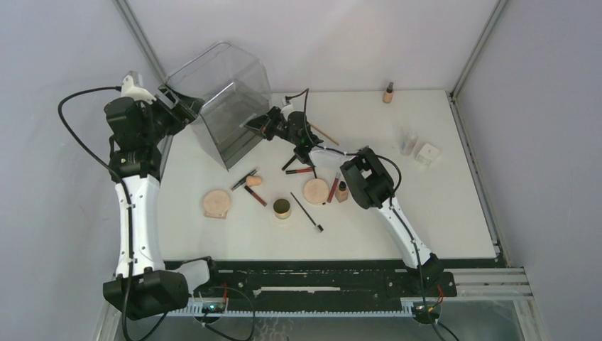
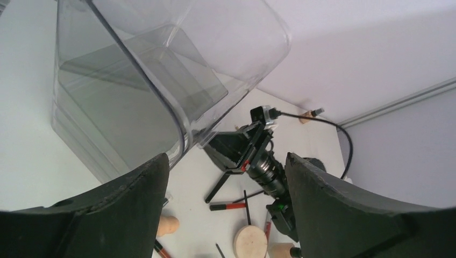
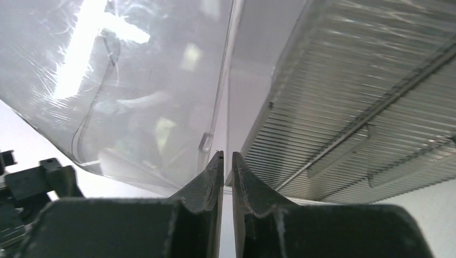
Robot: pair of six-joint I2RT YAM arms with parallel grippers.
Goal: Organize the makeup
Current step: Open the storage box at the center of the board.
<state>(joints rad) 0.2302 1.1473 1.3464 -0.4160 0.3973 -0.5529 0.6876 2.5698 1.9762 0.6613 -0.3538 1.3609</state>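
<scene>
The makeup lies on the white table [image 1: 440,213]: two round tan compacts [image 1: 216,203] [image 1: 316,190], a peach sponge [image 1: 254,181], red lip tubes [image 1: 255,196] [image 1: 300,170], a thin black brush [image 1: 307,212], a small round jar [image 1: 282,208] and a beige bottle [image 1: 342,192]. The big clear box [image 1: 223,99] stands tilted at the back left. My left gripper [image 1: 186,106] is open at its left side, jaws wide [image 2: 226,161]. My right gripper [image 1: 261,126] is at the box's lower right corner, jaws pinched on a thin clear wall edge [image 3: 226,157].
A beige bottle [image 1: 387,92] stands at the far back edge. A clear bottle [image 1: 408,142] and a white cube box [image 1: 427,153] sit at the right. A wooden-handled brush [image 1: 324,133] lies behind the right wrist. The enclosure walls close in on both sides.
</scene>
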